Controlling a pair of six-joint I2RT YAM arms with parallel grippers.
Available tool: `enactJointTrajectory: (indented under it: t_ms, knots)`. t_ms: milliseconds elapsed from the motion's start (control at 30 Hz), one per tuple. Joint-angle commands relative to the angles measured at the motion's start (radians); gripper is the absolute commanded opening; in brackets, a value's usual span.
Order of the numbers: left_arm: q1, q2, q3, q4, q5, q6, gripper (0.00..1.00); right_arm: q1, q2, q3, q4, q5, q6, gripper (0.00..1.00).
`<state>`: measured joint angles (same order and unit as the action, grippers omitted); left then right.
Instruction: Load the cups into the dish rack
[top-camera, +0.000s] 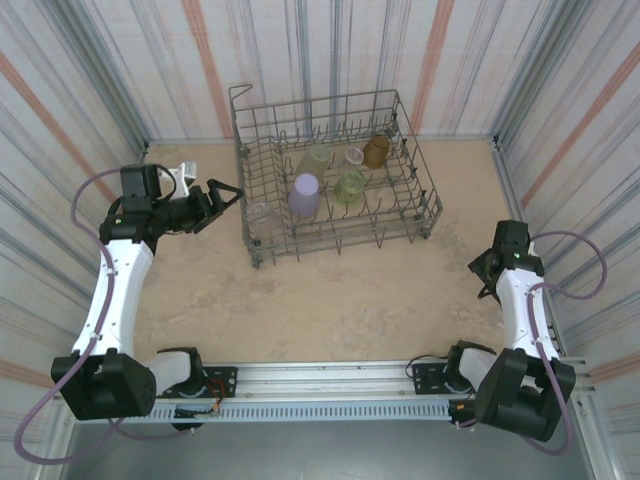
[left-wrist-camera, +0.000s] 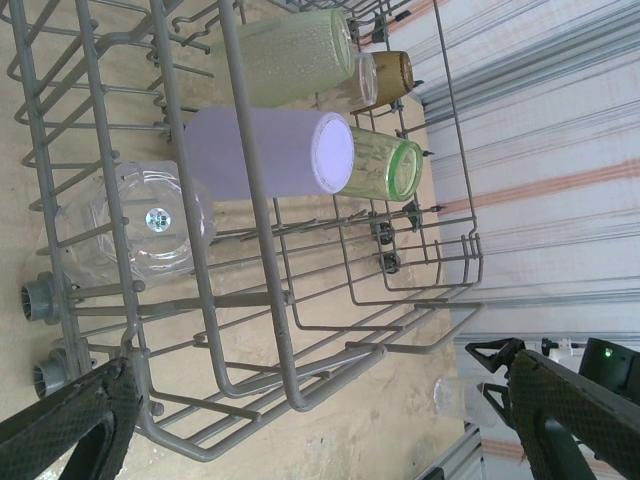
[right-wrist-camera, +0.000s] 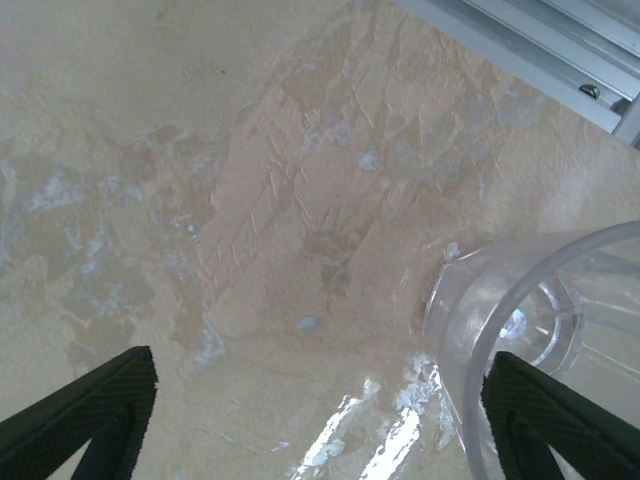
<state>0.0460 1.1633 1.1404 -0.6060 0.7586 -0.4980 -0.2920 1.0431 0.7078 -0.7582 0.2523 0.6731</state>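
The grey wire dish rack (top-camera: 330, 238) stands at the back middle of the table. Several cups lie in it: a lavender one (top-camera: 304, 195), two pale yellow-green ones (top-camera: 316, 160) (top-camera: 350, 185), an amber one (top-camera: 376, 150) and two clear ones (top-camera: 260, 212). My left gripper (top-camera: 225, 193) hangs open and empty at the rack's left side, facing its wires (left-wrist-camera: 281, 320). On the table at the right, my right gripper (right-wrist-camera: 320, 420) is open beside another clear cup (right-wrist-camera: 470, 330). Its right finger (right-wrist-camera: 560, 420) sits within the cup's rim. The left finger is far off the cup.
Striped walls close in the table on three sides. A metal rail (top-camera: 330, 378) runs along the near edge between the arm bases. Bare tan tabletop (top-camera: 340, 310) lies between the rack and the rail.
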Motion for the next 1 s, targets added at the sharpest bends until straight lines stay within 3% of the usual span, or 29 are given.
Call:
enactJointTrajectory:
  t_ms: [0, 200, 367, 533, 967]
  knots:
    - [-0.001, 0.002, 0.022, -0.018, 0.001, 0.007, 0.98, -0.009, 0.013, -0.024, 0.007, 0.002, -0.009, 0.81]
    - [-0.001, -0.004, 0.014, -0.022, 0.001, 0.009, 0.99, -0.012, 0.017, -0.036, 0.010, -0.002, -0.007, 0.62]
    - [0.000, -0.012, 0.005, -0.022, -0.001, 0.006, 0.99, -0.012, -0.002, -0.039, 0.014, -0.031, -0.012, 0.20]
    - [-0.001, -0.019, 0.002, -0.022, -0.004, 0.003, 0.99, -0.013, -0.032, -0.045, 0.017, -0.065, -0.013, 0.03]
    - [-0.001, -0.042, 0.009, -0.028, -0.008, -0.010, 0.99, -0.013, -0.169, -0.002, -0.011, -0.178, -0.033, 0.00]
